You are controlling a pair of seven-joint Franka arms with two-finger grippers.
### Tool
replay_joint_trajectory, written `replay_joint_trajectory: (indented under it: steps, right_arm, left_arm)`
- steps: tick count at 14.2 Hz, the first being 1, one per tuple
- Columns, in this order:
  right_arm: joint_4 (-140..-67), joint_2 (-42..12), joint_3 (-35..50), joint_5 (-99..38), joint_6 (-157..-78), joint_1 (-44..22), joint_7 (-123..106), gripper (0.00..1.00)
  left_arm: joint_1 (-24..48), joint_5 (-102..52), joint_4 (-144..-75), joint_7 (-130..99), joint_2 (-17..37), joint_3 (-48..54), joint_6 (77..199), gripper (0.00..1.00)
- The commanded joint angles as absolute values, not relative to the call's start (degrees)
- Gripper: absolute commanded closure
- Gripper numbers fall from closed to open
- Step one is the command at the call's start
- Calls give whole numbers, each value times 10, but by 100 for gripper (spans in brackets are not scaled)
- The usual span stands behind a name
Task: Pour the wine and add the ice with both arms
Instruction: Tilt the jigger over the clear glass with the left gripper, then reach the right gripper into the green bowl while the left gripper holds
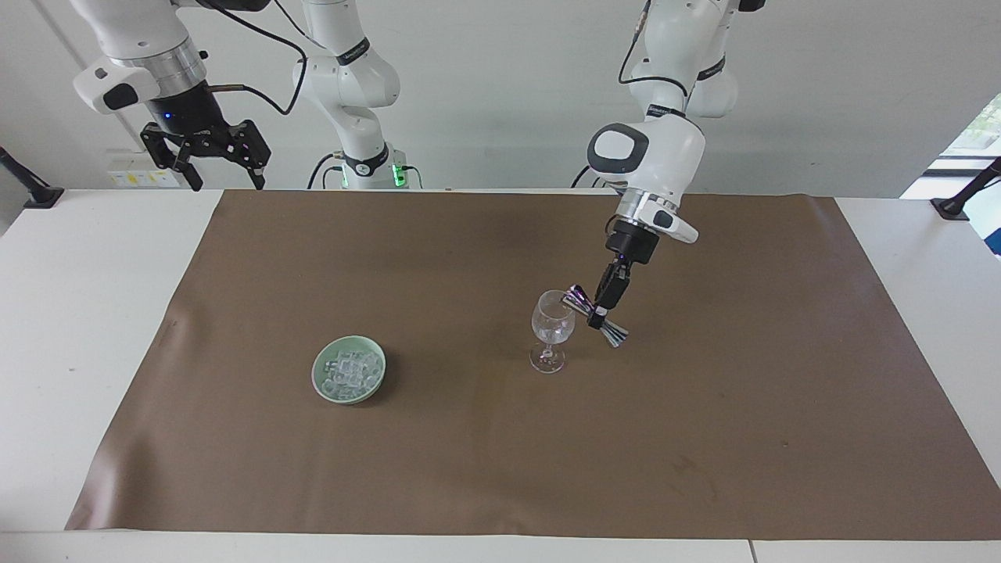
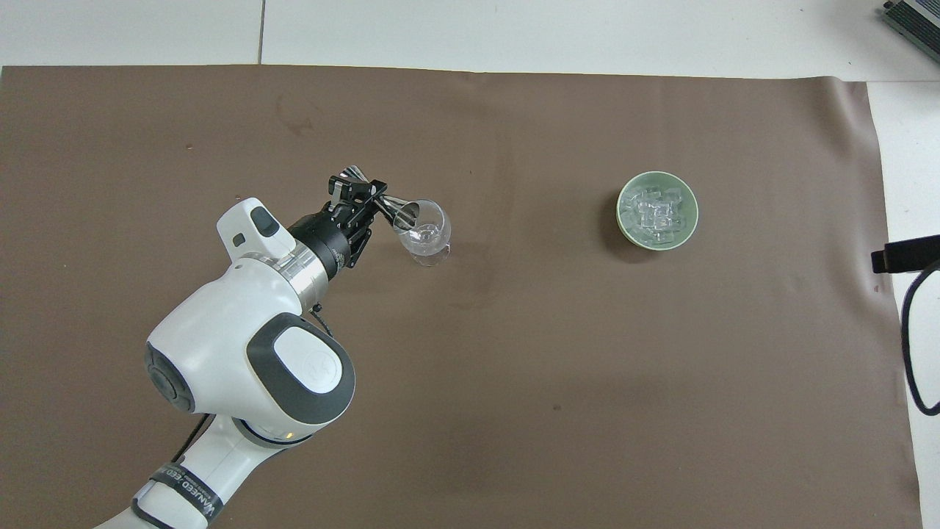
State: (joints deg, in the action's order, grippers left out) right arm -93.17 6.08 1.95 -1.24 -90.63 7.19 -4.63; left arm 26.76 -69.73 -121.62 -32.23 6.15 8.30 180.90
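Steel jigger (image 1: 596, 315) sits pinched at its waist in my left tool (image 1: 600, 311), tilted, its upper mouth touching the glass (image 1: 552, 328) rim from about three o'clock in the facing view. My right tool (image 1: 205, 156) waits spread wide, high over the tabletop (image 1: 78, 313) edge.

Overhead, the jigger's long axis runs ten to four into the glass. Ice (image 2: 656, 211) fills the green bowl (image 2: 621, 220), at three o'clock of the glass, toward the right arm's end, so I judge that arm nearer.
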Motion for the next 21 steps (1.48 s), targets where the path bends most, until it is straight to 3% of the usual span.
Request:
replay_joint_trajectory:
  steps: [1, 6, 14, 21]
  right_arm:
    - [-977, 85, 22, -24, -933, 74, -22, 0]
    - [-1048, 64, 25, -25, -1046, 25, 28, 0]
    - [-1084, -75, 25, -23, -1248, 2, 57, 0]
    - [-1093, -117, 25, -14, -1308, -22, 92, 0]
  left_arm:
    - [278, -687, -1203, -316, 71, 76, 1825, 100]
    - [277, -686, -1202, -312, 74, 76, 1825, 100]
    - [277, -670, -1199, -296, 75, 76, 1825, 100]
    - [279, -670, -1201, -287, 74, 76, 1833, 100]
